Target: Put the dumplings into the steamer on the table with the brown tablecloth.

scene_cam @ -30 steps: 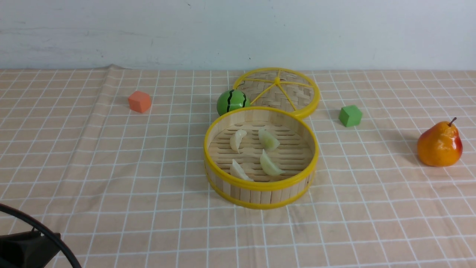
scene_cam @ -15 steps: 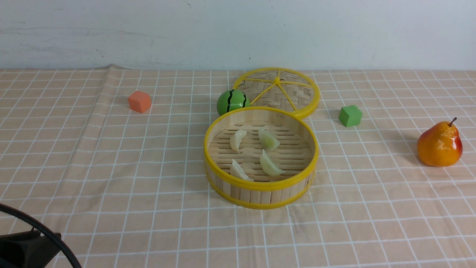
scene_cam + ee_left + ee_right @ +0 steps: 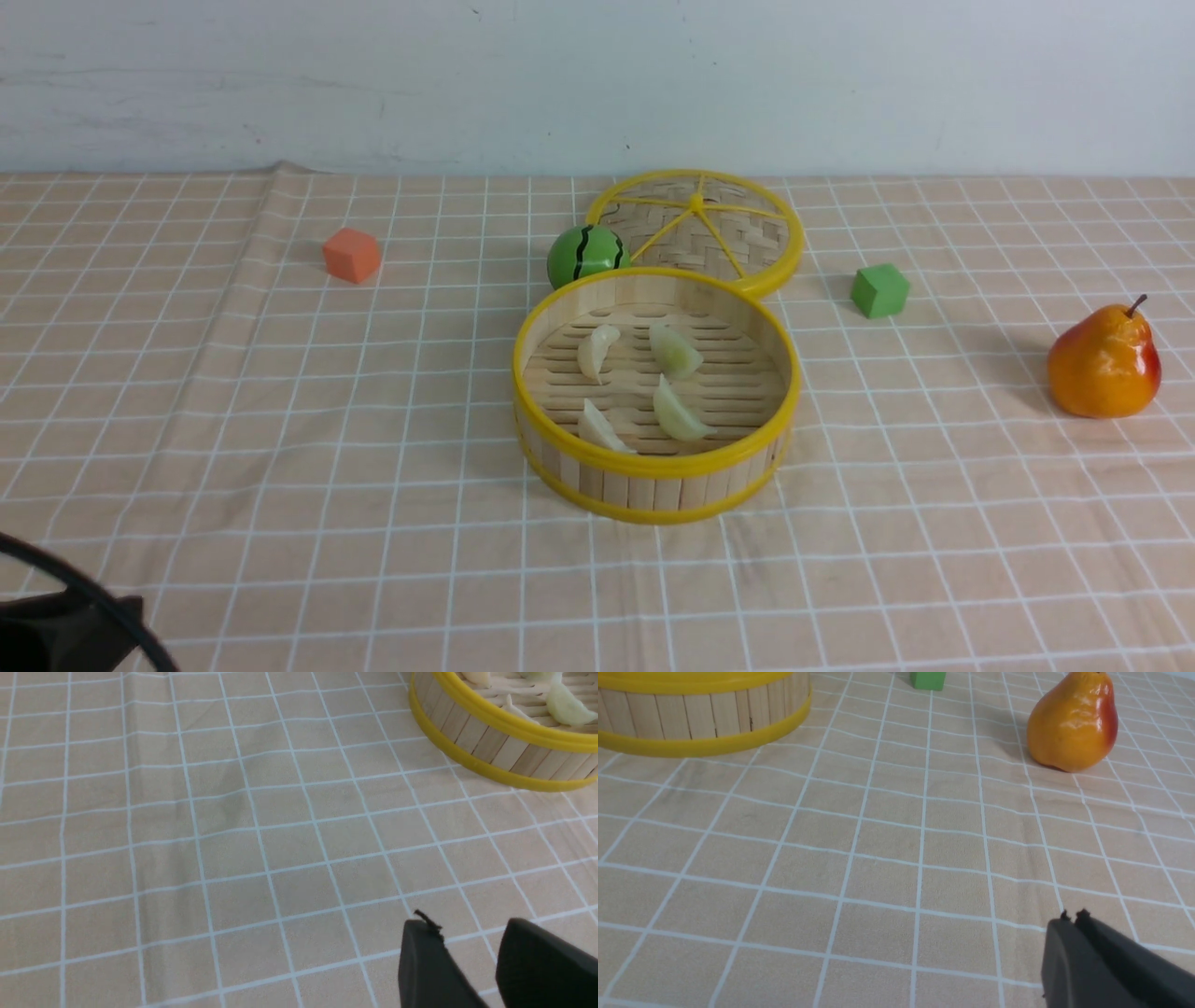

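Note:
The steamer (image 3: 653, 464), a round bamboo basket with yellow rims, stands mid-table on the brown tablecloth (image 3: 308, 448). Several pale dumplings lie on its slatted floor, among them one at the back left (image 3: 597, 352), one at the back right (image 3: 673, 350) and one near the front (image 3: 679, 412). The left wrist view shows my left gripper (image 3: 467, 926) open and empty over bare cloth, short of the steamer (image 3: 495, 723). My right gripper (image 3: 1073, 918) is shut with nothing in it, low over the cloth and away from the steamer's wall (image 3: 705, 714).
The woven yellow-spoked lid (image 3: 709, 229) lies behind the steamer, with a green striped ball (image 3: 585, 254) beside it. An orange cube (image 3: 352, 254) sits at the far left and a green cube (image 3: 879, 289) to the right. A pear (image 3: 1104, 361) stands at the far right.
The dark part of my left arm in the front view's bottom left corner has sunk lower towards the frame's edge. Nothing on the table has moved.

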Tool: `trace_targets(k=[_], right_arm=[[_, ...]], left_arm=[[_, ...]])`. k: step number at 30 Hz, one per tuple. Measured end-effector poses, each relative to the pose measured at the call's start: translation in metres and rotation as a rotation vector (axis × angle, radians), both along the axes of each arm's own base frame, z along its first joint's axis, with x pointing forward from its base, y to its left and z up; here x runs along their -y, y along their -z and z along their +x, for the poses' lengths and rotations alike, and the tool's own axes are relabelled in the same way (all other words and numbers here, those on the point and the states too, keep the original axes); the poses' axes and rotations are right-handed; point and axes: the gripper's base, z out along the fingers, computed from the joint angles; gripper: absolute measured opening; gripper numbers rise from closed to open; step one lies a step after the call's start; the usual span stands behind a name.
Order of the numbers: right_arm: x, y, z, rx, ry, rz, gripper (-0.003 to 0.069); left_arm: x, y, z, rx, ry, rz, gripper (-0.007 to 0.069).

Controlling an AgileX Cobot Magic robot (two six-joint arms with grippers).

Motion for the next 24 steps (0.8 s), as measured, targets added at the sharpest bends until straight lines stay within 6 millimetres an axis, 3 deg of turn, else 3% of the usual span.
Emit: trace_targets(k=[6,14,17,20,24], right_arm=[[0.0,0.0,0.0,0.0,0.0,0.0,0.0014],[0.0,0.0,0.0,0.0,0.0,0.0,0.0021],[0.0,0.0,0.0,0.0,0.0,0.0,0.0021],[0.0,0.0,0.0,0.0,0.0,0.0,0.0022],[0.0,0.0,0.0,-0.001,0.0,0.0,0.003]], left_arm=[[-0.011,0.014,-0.018,0.135,0.035,-0.041,0.0193],[-0.019,0.016,-0.036,0.445,0.025,-0.182,-0.0011],[-0.024,0.02,-0.041,0.524,-0.063,-0.204,-0.0014],[-0.027,0.028,-0.042,0.555,-0.145,-0.204,-0.0014],[-0.028,0.064,-0.036,0.491,-0.214,-0.191,-0.0014]])
